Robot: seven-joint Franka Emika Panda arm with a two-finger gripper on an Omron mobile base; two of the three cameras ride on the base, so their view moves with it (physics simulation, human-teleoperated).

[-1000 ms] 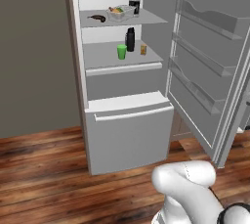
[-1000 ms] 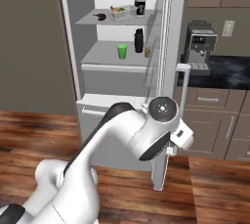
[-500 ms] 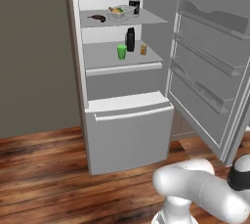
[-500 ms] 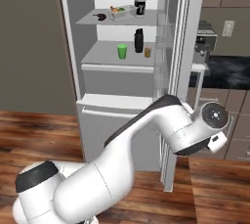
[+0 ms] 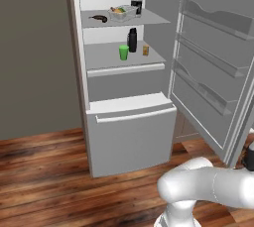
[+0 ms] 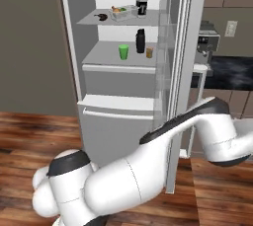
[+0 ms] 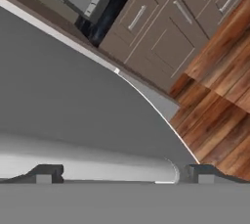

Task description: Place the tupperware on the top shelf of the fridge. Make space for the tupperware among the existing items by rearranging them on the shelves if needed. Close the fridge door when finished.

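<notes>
The fridge point(image 5: 131, 137) stands open. On the top shelf point(image 5: 154, 20) the tupperware point(image 5: 121, 12) point(image 6: 123, 13) rests between a dark banana point(image 5: 99, 18) and a clear-necked dark bottle point(image 5: 136, 5). One shelf lower stand a black bottle point(image 5: 132, 40), a green cup point(image 5: 123, 52) and a small orange jar point(image 5: 146, 50). The fridge door point(image 5: 213, 62) point(image 6: 183, 72) is swung wide to the right. My arm point(image 6: 217, 131) reaches round behind it. In the hand view my gripper point(image 7: 124, 175) is open, close against the door's grey outer face point(image 7: 73, 96), with its pale handle bar point(image 7: 88, 162) lying across between the fingertips.
Brown kitchen cabinets point(image 7: 161, 37) and a dark counter with a coffee machine point(image 6: 207, 42) stand beyond the door. Wooden floor point(image 5: 44, 171) lies in front of the fridge. The lower drawer front point(image 6: 118, 116) is shut.
My arm has swung to the right, from in front of the open door to round its outer side. The things on the shelves have stayed put.
</notes>
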